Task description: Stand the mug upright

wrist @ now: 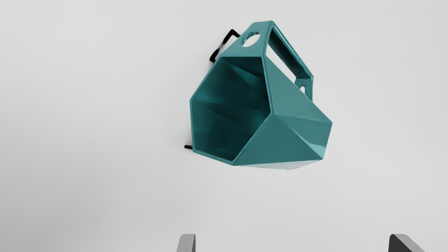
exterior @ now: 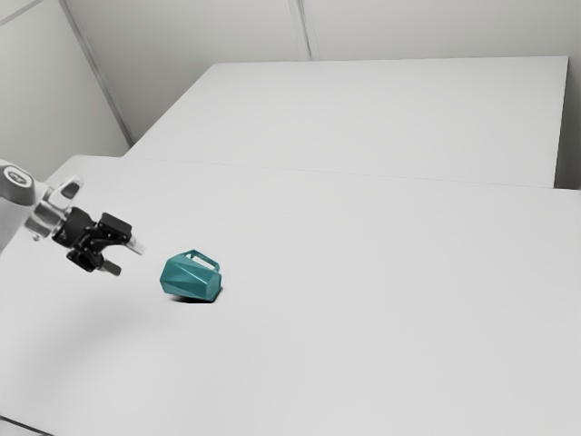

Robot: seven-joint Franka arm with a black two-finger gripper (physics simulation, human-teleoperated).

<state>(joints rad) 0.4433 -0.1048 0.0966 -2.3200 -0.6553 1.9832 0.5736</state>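
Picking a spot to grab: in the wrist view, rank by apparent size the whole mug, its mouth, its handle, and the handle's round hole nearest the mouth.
1. Mug
2. Mouth
3. Handle
4. Round hole

Lab-type rm: robot arm (exterior: 16, 207), plain pale walls (exterior: 195, 32).

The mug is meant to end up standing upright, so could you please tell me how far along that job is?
Nothing of the turning looks done: the mug lies on its side on the table, its mouth toward the gripper. Nothing is in hand, as the fingers stand apart, near the mug but clear of it. Left, it seems: grasping it, tipping it onto its base and letting go.
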